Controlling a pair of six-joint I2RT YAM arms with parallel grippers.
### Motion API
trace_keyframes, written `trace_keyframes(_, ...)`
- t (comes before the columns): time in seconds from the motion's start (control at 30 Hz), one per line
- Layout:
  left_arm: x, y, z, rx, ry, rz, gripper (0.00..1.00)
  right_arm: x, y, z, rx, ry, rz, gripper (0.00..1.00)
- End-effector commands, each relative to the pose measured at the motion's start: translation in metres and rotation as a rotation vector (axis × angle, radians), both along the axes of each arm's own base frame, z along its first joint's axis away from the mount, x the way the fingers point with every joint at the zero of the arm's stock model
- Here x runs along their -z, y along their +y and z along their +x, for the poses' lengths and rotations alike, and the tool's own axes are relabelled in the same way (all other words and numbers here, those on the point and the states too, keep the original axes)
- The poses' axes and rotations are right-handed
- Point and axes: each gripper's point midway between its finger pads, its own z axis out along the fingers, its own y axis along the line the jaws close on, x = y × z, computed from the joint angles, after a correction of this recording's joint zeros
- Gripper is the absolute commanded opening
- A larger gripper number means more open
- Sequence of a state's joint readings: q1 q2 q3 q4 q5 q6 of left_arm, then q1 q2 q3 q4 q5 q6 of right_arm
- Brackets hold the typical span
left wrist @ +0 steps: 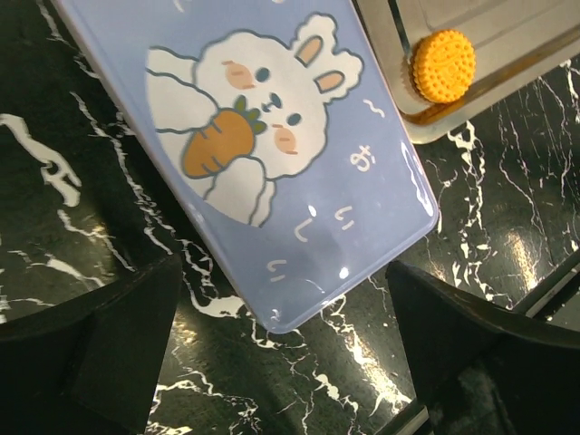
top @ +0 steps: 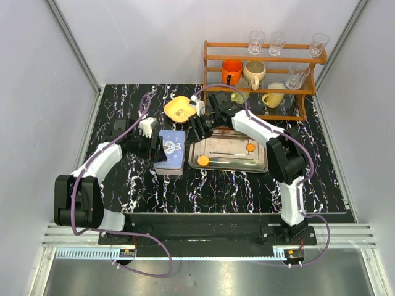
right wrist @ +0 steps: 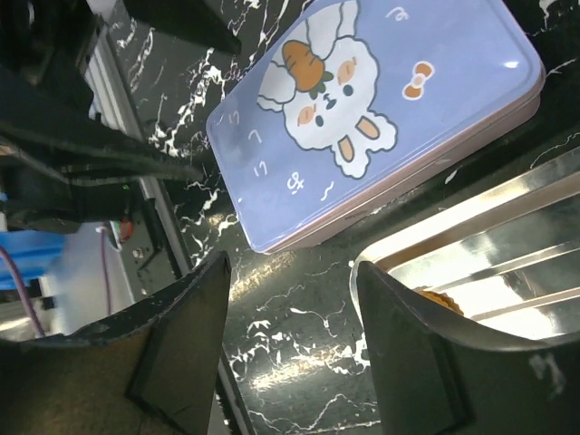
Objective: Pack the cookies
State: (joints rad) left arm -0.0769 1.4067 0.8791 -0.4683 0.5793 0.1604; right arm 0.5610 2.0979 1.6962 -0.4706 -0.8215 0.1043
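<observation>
Orange cookies lie in the steel tray (top: 229, 154), one (top: 203, 160) at its near left corner and a second cookie (top: 250, 147) toward the far right. The corner one is round and the other flower-shaped, so neither points any way. The tray's long side runs left to right. Just left of it sits the lilac tin (top: 170, 154) with its lid on and its long axis running near to far, slightly tilted. Behind the tin is a yellow dish (top: 168, 111) showing something speckled, whether a printed pattern or contents I cannot make out. A wooden rack (top: 265, 61) of mugs and glasses stands at the back.

The left gripper (top: 155, 148) is at the tin's left edge, jaws spread wide and holding nothing. The right gripper (top: 196, 131) hangs above the gap between tin and tray, likewise parted and empty.

Only the left wrist view shows the corner cookie's ridged edge and dotted face. Both wrist views show the lid's rabbit-and-carrot print.
</observation>
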Motion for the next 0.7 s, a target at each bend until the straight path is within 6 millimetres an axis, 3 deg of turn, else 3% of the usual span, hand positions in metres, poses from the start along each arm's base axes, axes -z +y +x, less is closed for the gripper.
trace_keyframes(0.0, -0.035, 0.013, 0.032, -0.032, -0.128, 0.007, 0.99, -0.034, -0.004, -0.008, -0.040, -0.256, -0.037, 0.68)
trace_keyframes(0.03, -0.045, 0.015, 0.041, -0.035, -0.150, 0.011, 0.99, -0.034, -0.003, -0.012, -0.052, -0.285, -0.049, 0.68)
trace_keyframes(0.1, -0.042, 0.021, 0.051, -0.052, -0.138, 0.031, 0.99, -0.039, -0.003, -0.017, -0.060, -0.320, -0.056, 0.72)
trace_keyframes(0.13, -0.052, 0.023, 0.061, -0.054, -0.164, 0.035, 0.99, -0.040, 0.000, -0.020, -0.073, -0.353, -0.068, 0.74)
trace_keyframes(0.17, -0.046, 0.025, 0.067, -0.064, -0.147, 0.048, 0.99, -0.038, 0.001, -0.024, -0.081, -0.368, -0.079, 0.76)
trace_keyframes(0.23, -0.058, 0.026, 0.082, -0.069, -0.176, 0.052, 0.99, -0.042, 0.005, -0.030, -0.104, -0.435, -0.102, 0.77)
trace_keyframes(0.37, -0.057, 0.029, 0.108, -0.084, -0.169, 0.067, 0.99, -0.035, 0.014, -0.045, -0.158, -0.539, -0.170, 0.78)
trace_keyframes(0.4, -0.066, 0.029, 0.117, -0.088, -0.189, 0.063, 0.99, -0.033, 0.015, -0.046, -0.166, -0.584, -0.202, 0.79)
trace_keyframes(0.43, -0.059, 0.029, 0.122, -0.090, -0.174, 0.069, 0.99, -0.032, 0.016, -0.047, -0.171, -0.607, -0.220, 0.79)
trace_keyframes(0.47, -0.066, 0.029, 0.130, -0.094, -0.188, 0.067, 0.99, -0.029, 0.024, -0.057, -0.197, -0.638, -0.228, 0.79)
trace_keyframes(0.67, -0.059, 0.030, 0.162, -0.121, -0.174, 0.068, 0.99, -0.015, 0.039, -0.058, -0.225, -0.753, -0.327, 0.80)
